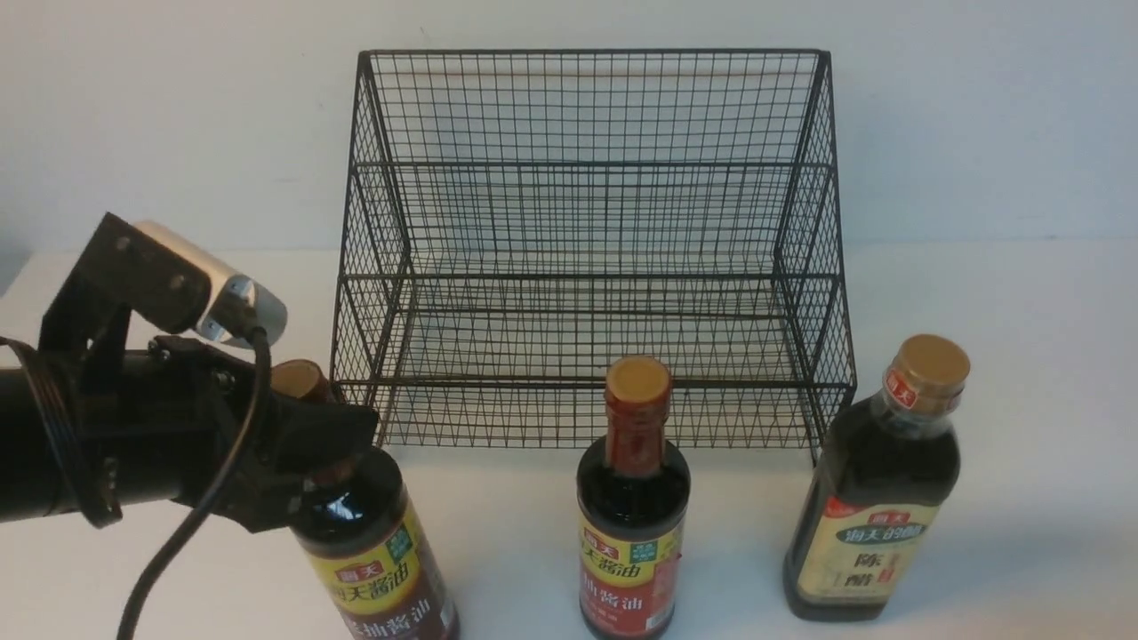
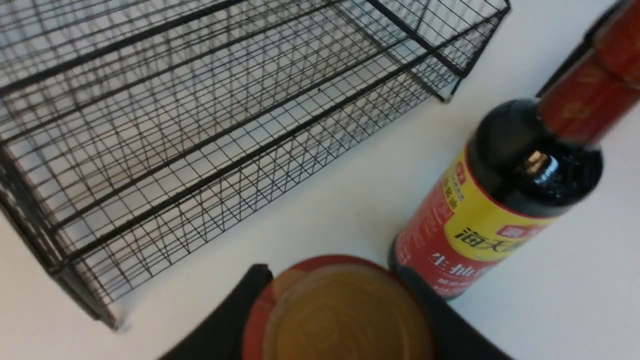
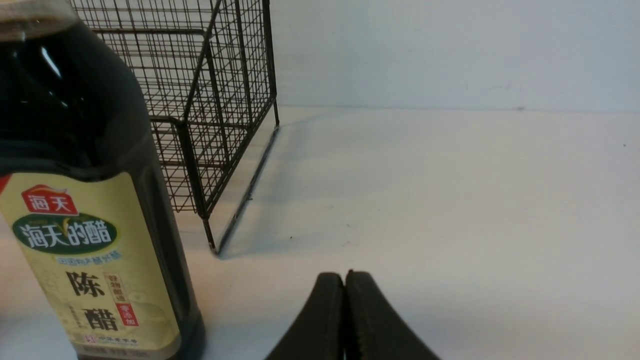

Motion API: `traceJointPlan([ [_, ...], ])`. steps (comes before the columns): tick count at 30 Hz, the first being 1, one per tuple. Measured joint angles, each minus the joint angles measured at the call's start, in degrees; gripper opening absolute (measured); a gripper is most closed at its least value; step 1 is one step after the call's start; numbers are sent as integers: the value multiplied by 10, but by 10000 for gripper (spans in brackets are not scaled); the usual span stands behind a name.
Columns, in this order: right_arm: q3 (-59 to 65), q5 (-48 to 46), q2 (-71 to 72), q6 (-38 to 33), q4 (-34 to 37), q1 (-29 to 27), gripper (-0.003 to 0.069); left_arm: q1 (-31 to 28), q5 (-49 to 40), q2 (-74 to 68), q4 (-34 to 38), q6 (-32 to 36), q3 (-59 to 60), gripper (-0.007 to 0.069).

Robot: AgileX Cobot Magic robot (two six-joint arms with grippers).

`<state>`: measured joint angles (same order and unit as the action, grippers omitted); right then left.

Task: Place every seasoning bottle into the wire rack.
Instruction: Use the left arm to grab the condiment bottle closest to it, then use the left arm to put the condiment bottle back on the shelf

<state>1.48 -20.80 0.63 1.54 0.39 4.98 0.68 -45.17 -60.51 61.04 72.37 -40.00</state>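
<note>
The black wire rack stands at the back of the table, both tiers bare. Three gold-capped bottles are in front of it. My left gripper is shut on the red neck of the left slim bottle, which tilts. In the left wrist view its gold cap sits between the fingers. The second slim bottle stands upright in the middle and also shows in the left wrist view. The bigger squarish bottle stands at the right. My right gripper is shut and empty, low beside that bottle.
The white table runs back to a pale wall behind the rack. The rack's front rail lies close beyond the held bottle, and the rack's right end is just past the squarish bottle. The right arm is outside the front view.
</note>
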Motion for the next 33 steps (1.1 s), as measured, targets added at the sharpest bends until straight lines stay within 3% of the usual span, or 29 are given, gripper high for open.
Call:
traceJointPlan([
  [4, 0, 0, 0, 0, 0, 0, -15, 0, -31, 29, -35, -52, -104, 261],
  [9, 0, 0, 0, 0, 0, 0, -15, 0, -22, 18, -22, -74, -223, 261],
  [18, 0, 0, 0, 0, 0, 0, -15, 0, 89, -108, 87, -62, -341, 261],
  [22, 0, 0, 0, 0, 0, 0, -15, 0, 143, -177, 140, -11, -378, 261],
  [29, 0, 0, 0, 0, 0, 0, -15, 0, 176, -313, 294, 159, -413, 261],
  [33, 0, 0, 0, 0, 0, 0, -15, 1, 171, -347, 325, 196, -413, 261],
])
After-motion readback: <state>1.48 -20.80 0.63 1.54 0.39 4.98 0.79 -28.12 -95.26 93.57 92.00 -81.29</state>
